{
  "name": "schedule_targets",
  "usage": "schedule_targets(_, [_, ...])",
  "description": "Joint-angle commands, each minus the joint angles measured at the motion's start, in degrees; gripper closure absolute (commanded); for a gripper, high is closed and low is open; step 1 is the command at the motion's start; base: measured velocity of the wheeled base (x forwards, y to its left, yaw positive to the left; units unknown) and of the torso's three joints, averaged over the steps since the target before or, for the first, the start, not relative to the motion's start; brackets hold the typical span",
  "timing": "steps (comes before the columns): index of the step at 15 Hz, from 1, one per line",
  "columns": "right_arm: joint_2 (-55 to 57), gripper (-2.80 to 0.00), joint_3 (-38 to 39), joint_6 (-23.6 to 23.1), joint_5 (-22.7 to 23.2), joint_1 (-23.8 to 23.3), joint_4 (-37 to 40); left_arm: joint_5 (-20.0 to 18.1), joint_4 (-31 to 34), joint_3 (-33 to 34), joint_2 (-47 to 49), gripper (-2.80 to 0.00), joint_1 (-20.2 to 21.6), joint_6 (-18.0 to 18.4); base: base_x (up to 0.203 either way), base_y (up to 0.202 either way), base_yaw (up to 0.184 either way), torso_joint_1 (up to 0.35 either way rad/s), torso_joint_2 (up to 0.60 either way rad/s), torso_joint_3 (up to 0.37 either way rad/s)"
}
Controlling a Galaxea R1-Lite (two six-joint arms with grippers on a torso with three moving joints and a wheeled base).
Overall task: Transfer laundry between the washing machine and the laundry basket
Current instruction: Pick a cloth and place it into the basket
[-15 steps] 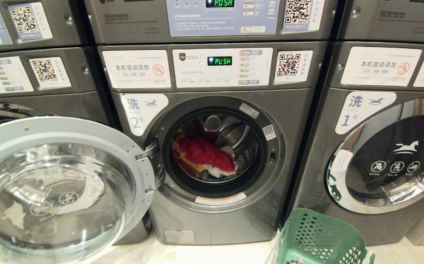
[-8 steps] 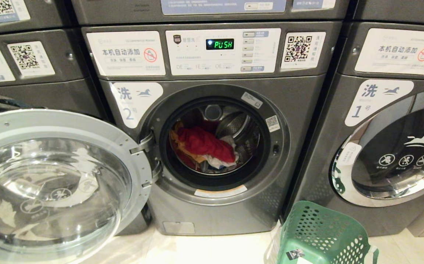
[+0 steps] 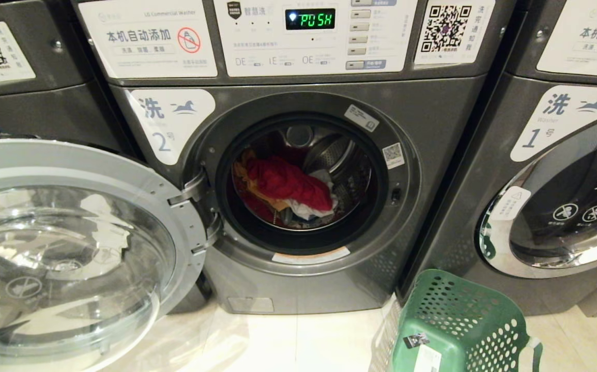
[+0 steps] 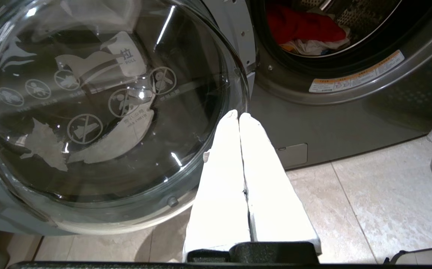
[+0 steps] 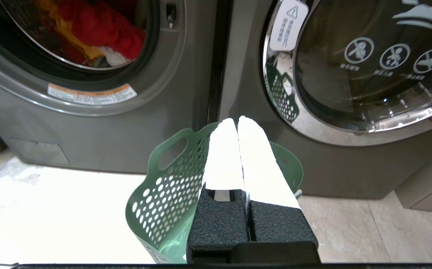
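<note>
Laundry (image 3: pixel 288 186) is piled inside washing machine 2 (image 3: pixel 303 181), centre frame; green basket (image 3: pixel 458 320) is seen lower right, seemingly empty. Left pincer (image 4: pixel 238 116) and right pincer (image 5: pixel 237 120) are pressed closed, empty. Risk: open door (image 3: pixel 71 243) at left could be clipped during the reach.

You see a dark grey washing machine (image 3: pixel 298 289) with a chrome-rimmed door (image 3: pixel 71 248) and a white label (image 3: pixel 169 121) bearing a blue 2. Its laundry (image 3: pixel 288 188) is red, orange-yellow and white. The laundry basket (image 3: pixel 458 325) is green, dotted with round holes.
</note>
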Motion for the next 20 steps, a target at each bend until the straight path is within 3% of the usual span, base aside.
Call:
schedule_targets(1, [0.09,0.0,1.96,-0.1,0.09,0.02,-0.06,-0.01,-0.06,0.09,0.07,0.0,0.01,0.06,0.0,0.0,0.0,0.004,0.0,-0.195])
schedule_targets(15, [0.0,0.0,1.93,0.38,-0.26,0.02,-0.06,-0.01,-0.06,0.07,0.07,0.0,0.01,0.22,0.0,0.0,0.0,0.004,0.0,-0.196])
schedule_targets(20, [0.09,0.0,1.93,1.52,-0.26,0.02,-0.17,0.17,-0.06,0.09,0.07,0.0,0.01,-1.26,0.0,0.0,0.0,0.003,0.0,-0.051])
